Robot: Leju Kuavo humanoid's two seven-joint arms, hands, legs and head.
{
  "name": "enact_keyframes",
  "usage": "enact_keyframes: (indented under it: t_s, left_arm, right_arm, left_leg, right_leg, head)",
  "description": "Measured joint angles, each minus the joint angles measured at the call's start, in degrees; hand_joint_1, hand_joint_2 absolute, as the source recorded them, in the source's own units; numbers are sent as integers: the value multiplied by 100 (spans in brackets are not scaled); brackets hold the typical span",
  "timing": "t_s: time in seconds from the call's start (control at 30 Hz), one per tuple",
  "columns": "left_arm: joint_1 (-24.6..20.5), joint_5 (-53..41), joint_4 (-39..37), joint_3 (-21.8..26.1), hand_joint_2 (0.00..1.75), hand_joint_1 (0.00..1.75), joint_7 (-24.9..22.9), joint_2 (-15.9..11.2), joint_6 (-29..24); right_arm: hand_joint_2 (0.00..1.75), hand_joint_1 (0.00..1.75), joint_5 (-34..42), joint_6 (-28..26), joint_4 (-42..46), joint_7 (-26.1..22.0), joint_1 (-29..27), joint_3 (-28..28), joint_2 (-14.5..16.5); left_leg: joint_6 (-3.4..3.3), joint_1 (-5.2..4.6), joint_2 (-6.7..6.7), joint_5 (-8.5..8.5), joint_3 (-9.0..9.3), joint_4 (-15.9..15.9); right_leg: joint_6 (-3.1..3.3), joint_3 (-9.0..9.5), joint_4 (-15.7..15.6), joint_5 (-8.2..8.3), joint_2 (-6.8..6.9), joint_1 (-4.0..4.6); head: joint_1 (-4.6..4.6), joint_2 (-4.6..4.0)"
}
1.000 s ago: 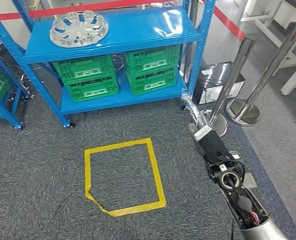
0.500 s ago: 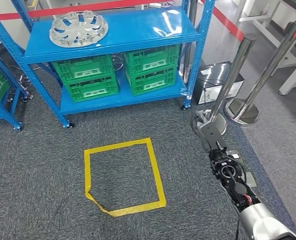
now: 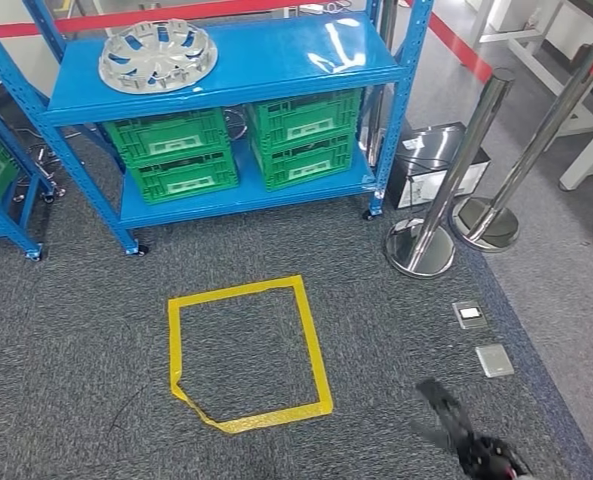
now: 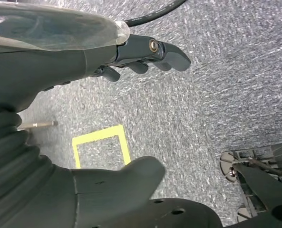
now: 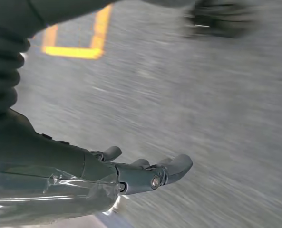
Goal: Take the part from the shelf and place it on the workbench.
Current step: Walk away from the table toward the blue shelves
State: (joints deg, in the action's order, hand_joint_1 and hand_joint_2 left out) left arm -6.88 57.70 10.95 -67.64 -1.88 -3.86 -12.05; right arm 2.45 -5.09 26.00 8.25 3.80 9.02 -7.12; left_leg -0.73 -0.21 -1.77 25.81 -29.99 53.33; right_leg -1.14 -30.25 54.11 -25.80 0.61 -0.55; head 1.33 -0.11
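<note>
Part: the silver wheel cover [image 3: 158, 55] lies flat on the top level of the blue shelf [image 3: 278, 65], at that level's left end; neither of my hands touches it.
Shelf, lower level: two green crates [image 3: 174, 153] on the left and two more green crates [image 3: 303, 137] on the right, each pair stacked, sit under the top level.
My left hand [image 4: 96, 114]: released, holding nothing; thumb and darker fingers [image 4: 168, 54] stand apart above grey carpet, well away from the shelf.
My right hand [image 5: 132, 175]: holding nothing, fingers stretched out loosely over the carpet; the wrist picture is smeared. In the head view a dark blurred shape [image 3: 466, 440], which I take to be this arm's end, sits far in front of the shelf's right end; I cannot make out details there.
Floor: a yellow tape square [image 3: 244, 355] lies on the carpet in front of the shelf.
Right of the shelf: two shiny posts [image 3: 448, 190] on round bases and a dark box [image 3: 436, 160] stand just beside its right leg.
</note>
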Motion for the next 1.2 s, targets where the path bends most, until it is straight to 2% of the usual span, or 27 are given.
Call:
enact_keyframes:
  t_s: [0.1, 0.33, 0.4, 0.47, 0.53, 0.6, 0.67, 0.73, 0.93, 1.2]
  left_arm:
    - [-16, -47, 0, -5, 175, 0, -7, 1, 6]
    - [-18, -54, 0, -7, 175, 0, -3, -1, 21]
    - [-18, -54, 0, -7, 175, 0, -2, -1, 22]
    - [-18, -57, 0, -8, 175, 0, -3, -1, 25]
    - [-19, -67, 0, -11, 175, 0, -17, -1, 43]
    - [-13, -104, 0, -13, 87, 0, -47, -1, 61]
    - [12, -226, 1, 23, 0, 0, -67, 6, 71]
    - [58, -437, 3, 108, 0, 0, -70, 20, 101]
    - [242, -1222, 49, 565, 0, 0, -62, 81, 260]
    - [521, -2292, 193, 1552, 0, 0, 9, 139, 473]
  right_arm:
    - [175, 0, 59, -28, -374, 73, -75, 10, 51]
    - [175, 0, 66, -114, -855, -78, -76, 14, 80]
    - [87, 0, 66, -116, -938, -97, -76, 14, 81]
    - [87, 0, 63, -117, -1011, -105, -74, 14, 82]
    - [175, 0, 51, -121, -1072, -108, -71, 15, 84]
    - [175, 0, 20, -109, -1119, -115, -72, 18, 88]
    - [87, 0, -18, -63, -1151, -129, -82, 19, 103]
    - [0, 0, -36, -13, -1169, -152, -108, 19, 125]
    - [0, 0, -43, 70, -1174, -252, -228, 16, 198]
    - [0, 0, -89, 170, -1152, -388, -432, -25, 300]
  left_leg:
    - [0, 0, -10, 0, 3, 0]
    - [-1, 0, -10, -1, 10, 2]
    - [-1, 0, -10, -2, 12, 2]
    - [-1, 0, -10, -2, 12, 3]
    - [-1, 0, -10, -2, 13, 3]
    - [-1, 0, -10, -2, 13, 3]
    - [-1, 0, -10, -1, 13, 3]
    - [-1, 0, -10, -1, 13, 3]
    - [-1, 0, -10, -1, 13, 3]
    - [-1, 0, -10, -1, 14, 2]
  right_leg:
    - [0, -1, 0, 0, -13, 0]
    - [3, 6, 0, 5, -19, -1]
    - [2, 8, 0, 6, -19, -1]
    - [1, 9, 0, 7, -19, -1]
    - [1, 10, 0, 7, -19, -1]
    - [1, 10, 0, 7, -19, -1]
    - [1, 9, 0, 7, -20, -1]
    - [1, 9, 0, 7, -20, -1]
    - [1, 8, -1, 6, -20, -1]
    - [1, 10, -1, 6, -20, -1]
  head:
    - [-3, 0]
    - [-4, 0]
    - [-4, 0]
    - [-4, 0]
    - [-4, 0]
    - [-4, 0]
    - [-4, 0]
    - [-4, 0]
    - [-8, 0]
    - [-10, 0]
